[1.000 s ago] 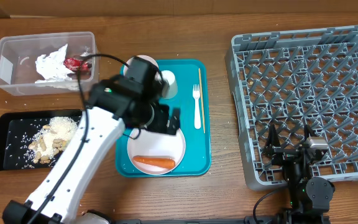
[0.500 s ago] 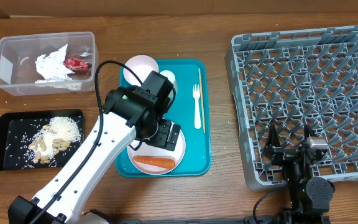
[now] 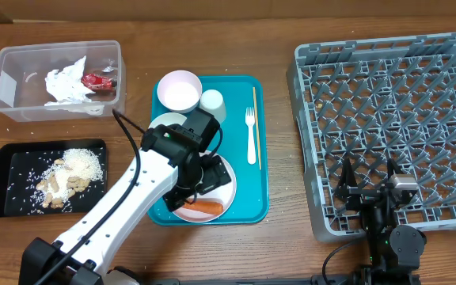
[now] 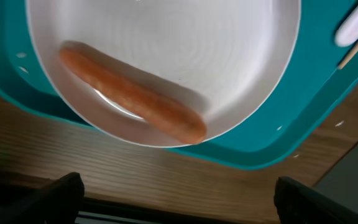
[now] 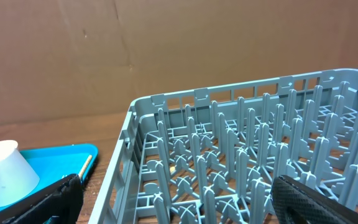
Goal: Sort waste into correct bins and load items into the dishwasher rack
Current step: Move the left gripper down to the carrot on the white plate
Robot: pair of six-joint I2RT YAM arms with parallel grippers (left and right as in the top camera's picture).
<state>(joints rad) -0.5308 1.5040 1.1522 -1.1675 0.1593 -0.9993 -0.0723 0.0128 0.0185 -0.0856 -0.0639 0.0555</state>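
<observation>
left end effector gaped open over the carrot on the plate; right end effector was open too.

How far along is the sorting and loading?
Done: white rice-like grains and beige nut-like bits lie in the shallow black plastic tray. In hand: the open left gripper hovers over the orange carrot on the white round plate. Left: carrot, plate, two small white bowls, pale cup, white plastic fork, wooden stick; the grey plastic rack holds no dishes.

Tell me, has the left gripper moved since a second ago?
Yes. Against the flat teal plastic tray, the left gripper moved from mid-tray toward the near end, closer to the orange carrot.
</observation>
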